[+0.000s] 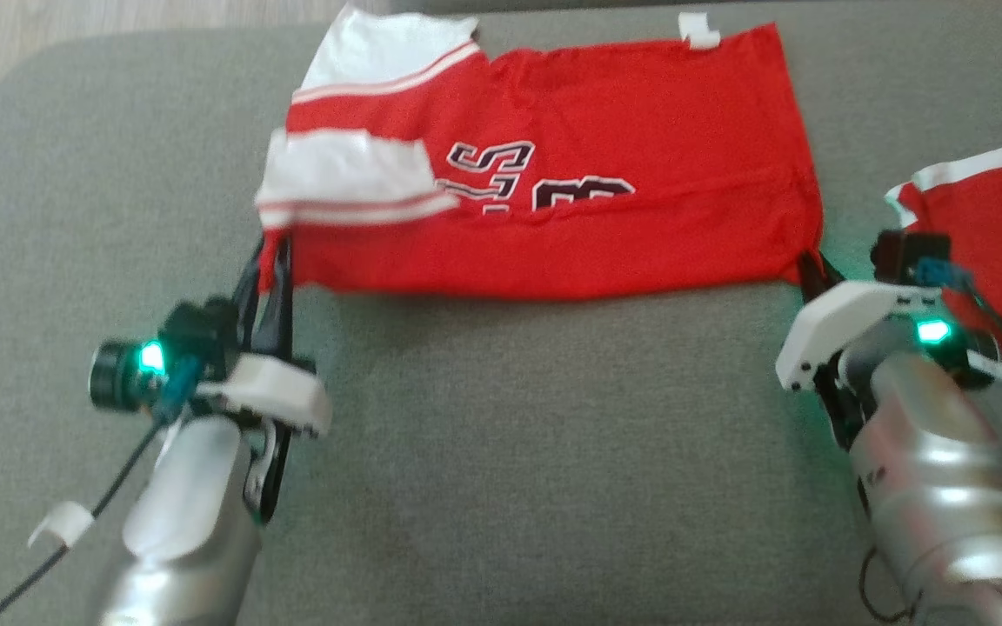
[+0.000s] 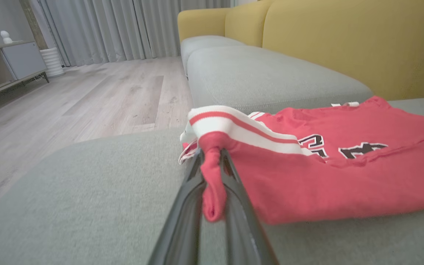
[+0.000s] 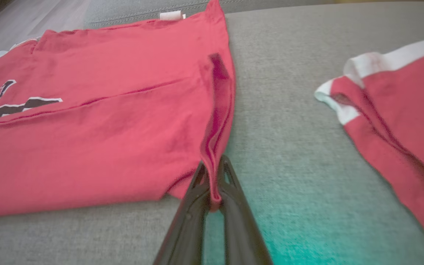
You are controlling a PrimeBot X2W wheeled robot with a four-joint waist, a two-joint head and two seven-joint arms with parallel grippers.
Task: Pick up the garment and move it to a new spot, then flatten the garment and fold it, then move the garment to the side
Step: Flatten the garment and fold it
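The garment is a red shirt with white striped sleeves and black lettering, spread across the grey sofa seat. My left gripper is shut on its near left corner, below a folded-over white sleeve. The left wrist view shows red cloth bunched between the dark fingers. My right gripper is shut on the near right corner; in the right wrist view a red fold is pinched between the fingers.
A second red and white garment lies on the seat at the right, close to my right arm. A yellow sofa back rises behind the seat. Wooden floor and a low cabinet lie beyond the seat's left edge.
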